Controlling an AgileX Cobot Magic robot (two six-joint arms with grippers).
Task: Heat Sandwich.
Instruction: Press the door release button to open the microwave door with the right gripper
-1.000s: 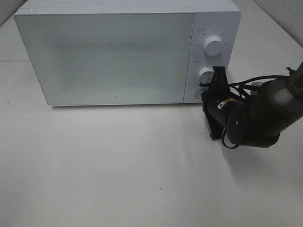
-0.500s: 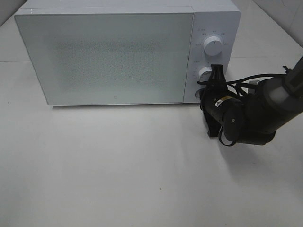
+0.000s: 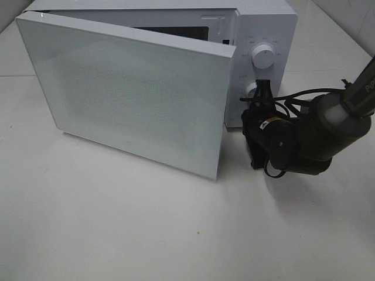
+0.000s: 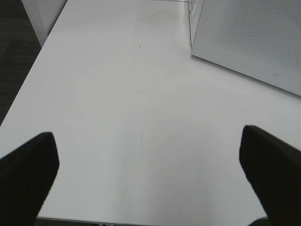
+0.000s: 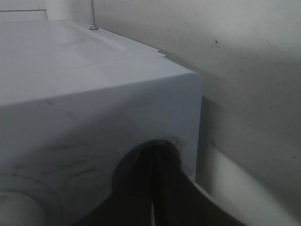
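Scanning the surface first: we see a plain white matte table (image 3: 117, 234) with a few small dark specks and a faint seam running left to right behind the microwave (image 3: 266, 23). From the left wrist view, dark floor (image 4: 14, 56) shows past the table edge.

The microwave is a white boxy unit at the far side, smooth casing. Its door (image 3: 135, 99) is a flat pale panel with a fine dotted mesh. It is hinged at the left and stands ajar, with its right edge out toward the near side. A dark strip of cavity (image 3: 176, 26) shows above it. Two round white knobs (image 3: 263, 57) sit on the right-hand panel.

The right gripper (image 3: 263, 88) is black, jaws closed on nothing, with its tips at a round recess low on that panel. The left gripper (image 4: 150, 174) hangs over bare table with its black fingers (image 4: 28, 179) spread wide and nothing between them.

Sandwich: we cannot tell where it is, since most of the cavity is hidden.
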